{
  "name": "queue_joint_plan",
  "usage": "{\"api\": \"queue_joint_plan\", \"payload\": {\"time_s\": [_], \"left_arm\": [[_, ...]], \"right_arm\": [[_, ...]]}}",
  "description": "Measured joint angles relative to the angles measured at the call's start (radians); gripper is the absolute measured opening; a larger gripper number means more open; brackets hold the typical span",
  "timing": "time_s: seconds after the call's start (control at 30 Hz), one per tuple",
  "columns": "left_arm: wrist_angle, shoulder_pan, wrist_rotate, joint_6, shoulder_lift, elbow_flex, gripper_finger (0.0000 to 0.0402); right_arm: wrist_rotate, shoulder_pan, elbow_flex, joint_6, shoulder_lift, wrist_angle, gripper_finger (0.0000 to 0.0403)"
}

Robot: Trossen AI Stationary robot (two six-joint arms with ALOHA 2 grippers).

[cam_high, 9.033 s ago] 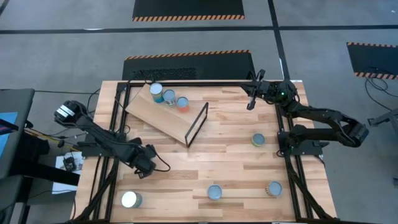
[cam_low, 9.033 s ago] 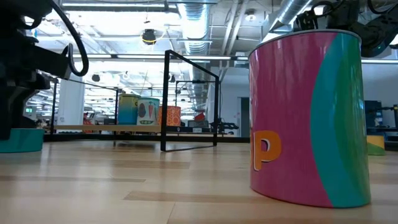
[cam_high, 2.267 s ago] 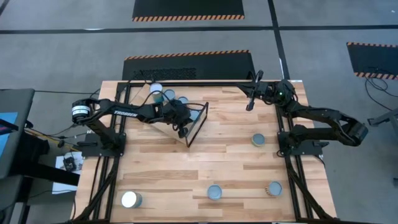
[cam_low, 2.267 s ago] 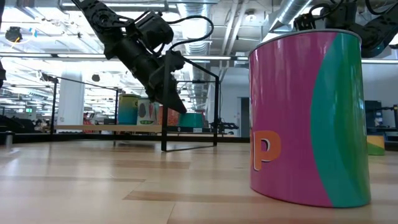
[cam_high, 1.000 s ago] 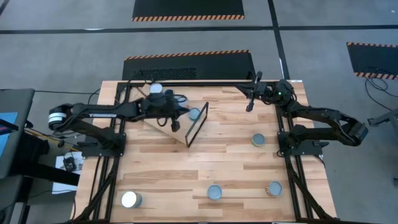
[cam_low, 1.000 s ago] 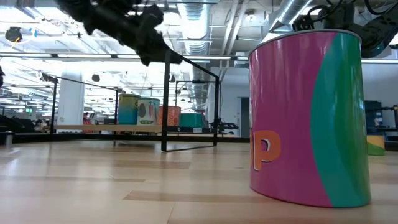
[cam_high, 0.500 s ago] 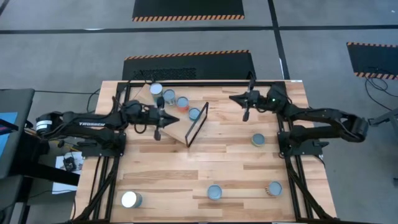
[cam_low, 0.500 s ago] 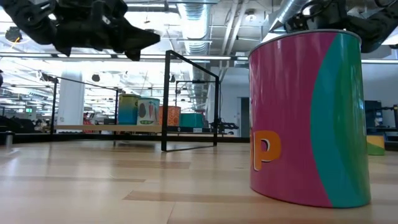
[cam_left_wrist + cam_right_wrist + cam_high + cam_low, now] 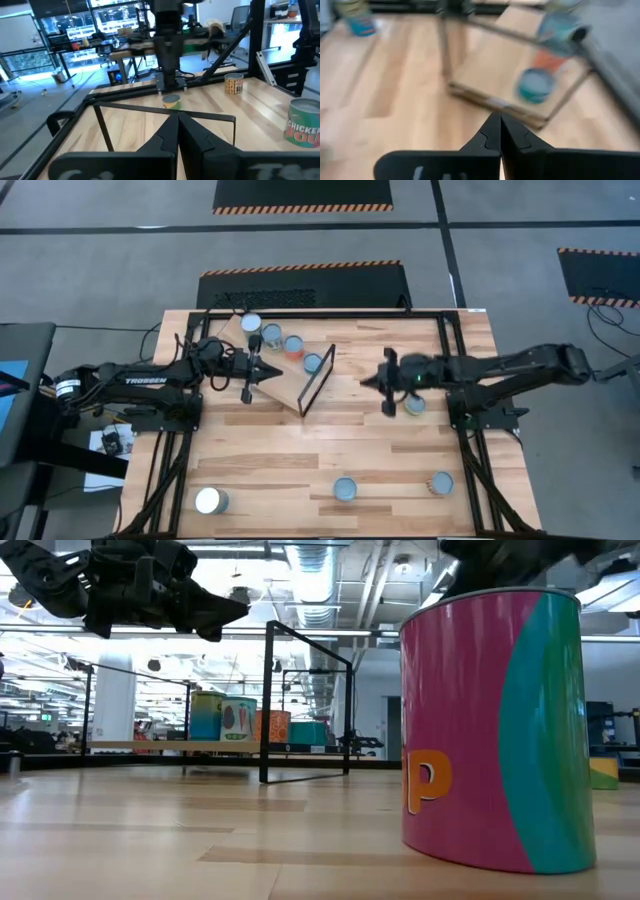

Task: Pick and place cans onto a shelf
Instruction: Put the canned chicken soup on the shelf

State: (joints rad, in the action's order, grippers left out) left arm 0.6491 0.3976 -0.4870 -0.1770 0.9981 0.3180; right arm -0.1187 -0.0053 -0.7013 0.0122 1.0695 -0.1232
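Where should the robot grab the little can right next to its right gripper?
Probably by its round side wall, coming straight down from above. The can stands upright on the table with its flat top up and nothing crowding it, so the right gripper, shut now, could open and straddle it.

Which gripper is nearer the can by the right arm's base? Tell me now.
Right. The right gripper hangs shut just beside that can, toward the table's middle. The left gripper, also shut, is over the shelf, far across the table.
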Motion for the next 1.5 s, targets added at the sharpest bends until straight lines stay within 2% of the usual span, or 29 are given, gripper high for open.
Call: {"api": "queue_joint_plan", "payload": {"time_s": [0.07,0.23,0.43,0.63,0.8,0.97,1.07,1.17,1.5], "left_arm": [[0.003,0.005,-0.001,-0.002,0.000,0.000,0.0000],[0.007,0.008,0.000,-0.003,0.000,0.000,0.0000],[0.027,0.008,0.000,-0.021,0.000,0.000,0.0000],[0.047,0.008,0.001,-0.037,0.000,0.000,0.0000],[0.056,0.008,0.001,-0.040,0.000,0.000,0.0000],[0.053,0.008,0.001,-0.048,0.000,0.000,0.0000],[0.058,0.008,0.001,-0.048,0.000,0.000,0.0000],[0.058,0.008,0.001,-0.048,0.000,0.000,0.0000],[0.068,0.008,0.001,-0.061,0.000,0.000,0.0000]], "right_arm": [[-0.041,0.073,-0.027,0.085,-0.001,-0.070,0.0020],[-0.123,0.221,-0.070,0.274,0.019,-0.120,0.0044],[-0.147,0.323,-0.178,0.346,0.157,-0.173,0.0068],[-0.036,0.370,-0.352,0.312,0.354,-0.248,0.0099],[0.088,0.393,-0.473,0.342,0.487,-0.310,0.0149],[0.164,0.398,-0.552,0.396,0.599,-0.395,0.0204],[0.211,0.398,-0.575,0.401,0.645,-0.403,0.0222],[0.253,0.398,-0.588,0.402,0.673,-0.387,0.0225],[0.277,0.398,-0.590,0.406,0.699,-0.314,0.0196]]}}
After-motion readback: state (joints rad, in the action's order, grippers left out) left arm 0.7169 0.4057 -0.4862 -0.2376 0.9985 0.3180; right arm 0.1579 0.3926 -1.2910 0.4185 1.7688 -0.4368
